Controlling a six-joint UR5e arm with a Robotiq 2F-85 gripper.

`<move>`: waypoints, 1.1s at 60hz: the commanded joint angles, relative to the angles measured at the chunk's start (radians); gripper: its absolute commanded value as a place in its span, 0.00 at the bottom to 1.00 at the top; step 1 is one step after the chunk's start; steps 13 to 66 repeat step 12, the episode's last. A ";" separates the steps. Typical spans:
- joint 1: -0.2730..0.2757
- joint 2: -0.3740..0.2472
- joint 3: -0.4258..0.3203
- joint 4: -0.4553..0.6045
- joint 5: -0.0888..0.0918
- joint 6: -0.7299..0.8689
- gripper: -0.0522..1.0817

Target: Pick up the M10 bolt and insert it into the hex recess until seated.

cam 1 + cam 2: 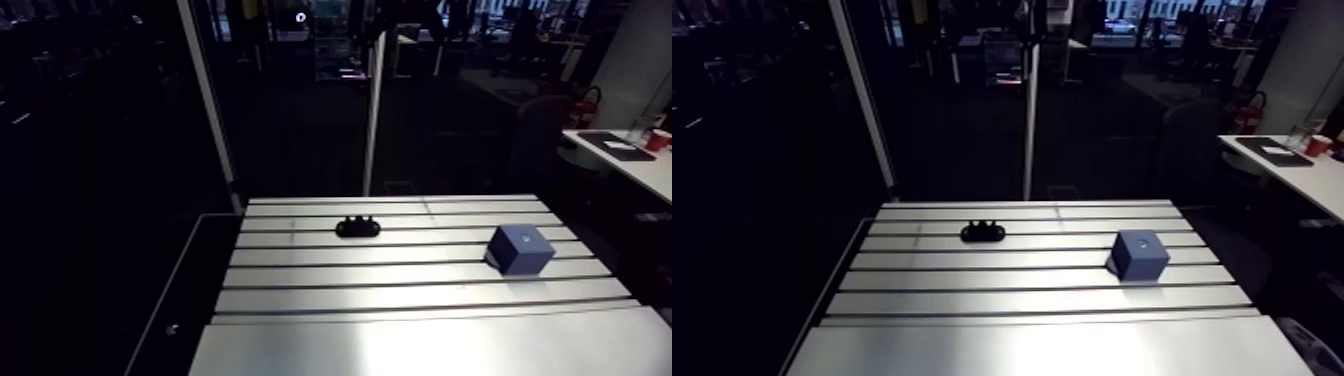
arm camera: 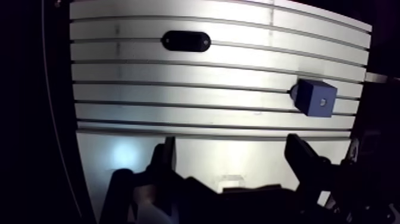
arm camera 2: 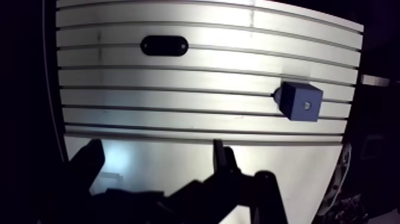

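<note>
In the wrist view the gripper (image 2: 232, 146) hangs over the plain near strip of the slotted aluminium table (image 1: 400, 340). Its two dark fingers (image 2: 166, 158) stand wide apart, with only bare metal between them.

Counting straight ahead of the gripper as 12 o'clock, a black oblong holder (image 2: 186, 41) lies far out at about 11 o'clock, lengthwise along the slots. The arm view shows small knobs standing on top of it. The M10 bolt cannot be told apart from these knobs.

A blue block (image 2: 315, 98) sits at about 2 o'clock, nearer than the holder and well apart from it, turned slightly askew to the slots. Its upper face carries a small pale round mark, too small to tell whether it is a recess or a label.
</note>
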 commanded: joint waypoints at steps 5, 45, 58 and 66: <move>0.010 0.005 -0.004 -0.001 0.002 0.001 0.05; 0.010 0.005 -0.005 -0.001 0.002 0.001 0.05; 0.010 0.005 -0.005 -0.001 0.002 0.001 0.05; 0.010 0.005 -0.005 -0.001 0.002 0.001 0.05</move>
